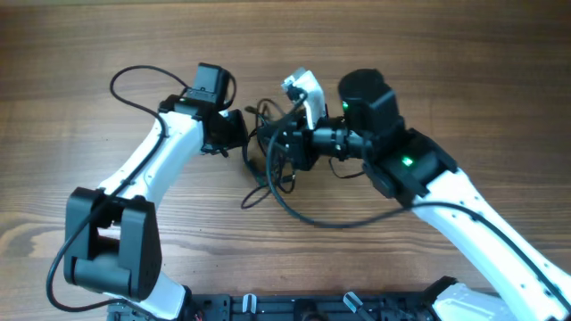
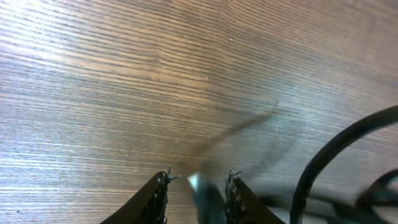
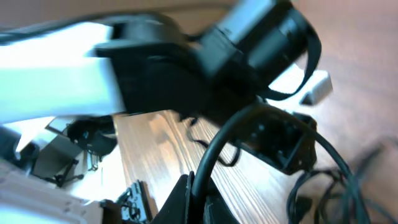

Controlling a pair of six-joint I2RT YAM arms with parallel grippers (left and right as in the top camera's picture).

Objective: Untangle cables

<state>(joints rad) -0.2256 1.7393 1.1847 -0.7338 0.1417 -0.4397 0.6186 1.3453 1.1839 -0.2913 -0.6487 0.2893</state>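
Note:
The cables (image 1: 268,143) lie as a black tangle at the table's middle, between my two grippers. My right arm's own cable loops off toward the front. My right gripper (image 1: 285,152) reaches in from the right. In the right wrist view it (image 3: 198,190) is shut, and the arm's own black cable (image 3: 217,140) arcs past in front of its fingers. My left gripper (image 1: 239,134) sits at the tangle's left side. In the left wrist view its jaws (image 2: 198,180) stand apart, with a blurred cable end (image 2: 205,190) between them, close to the right finger. Another black cable (image 2: 323,155) curves past on the right.
A white part of my right gripper shows just behind the tangle, and one of my left gripper in the right wrist view (image 3: 316,87). The left arm (image 3: 161,68) fills the top of the right wrist view. A black base rail (image 1: 294,308) runs along the front edge. Bare wood table (image 1: 428,53) surrounds the tangle.

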